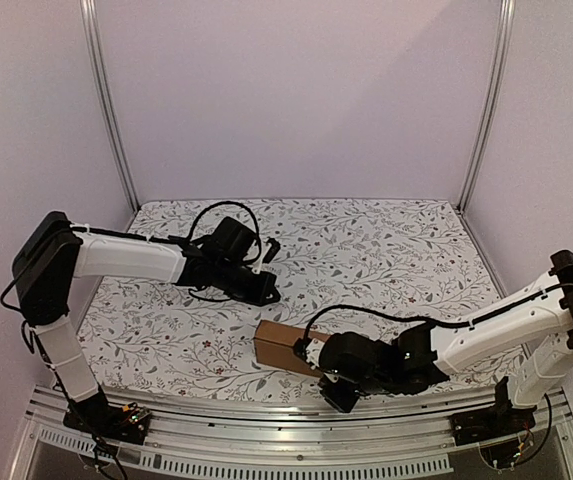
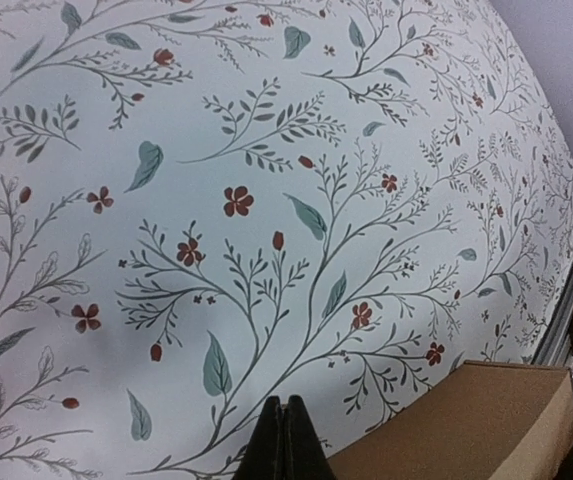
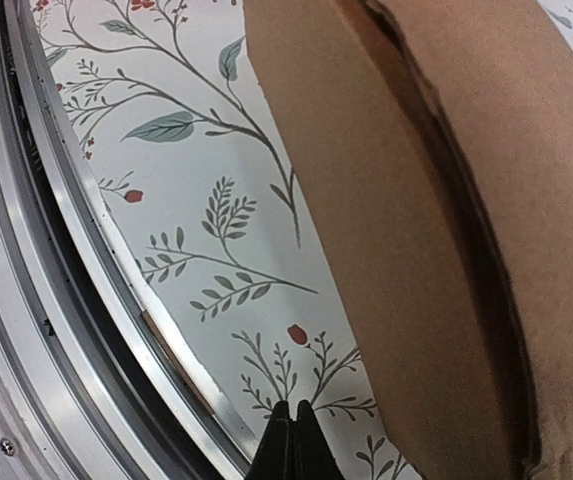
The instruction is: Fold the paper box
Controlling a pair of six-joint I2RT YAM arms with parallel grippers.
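Observation:
The paper box (image 1: 284,346) is a plain brown carton lying on the floral cloth near the front edge of the table. My left gripper (image 1: 269,294) is shut and empty, a little behind and to the left of it; its wrist view shows the box (image 2: 471,425) at lower right, apart from the gripper (image 2: 288,402). My right gripper (image 1: 334,392) is shut and empty, just in front and right of the carton. In the right wrist view the box (image 3: 446,200) fills the right side, a dark seam running down it, with the gripper (image 3: 292,407) beside it.
The floral tablecloth (image 1: 366,260) covers the table. A metal rail (image 1: 266,425) runs along the near edge, seen close by as the rail (image 3: 76,320) in the right wrist view. Upright metal posts (image 1: 111,110) and pale walls bound the back and sides.

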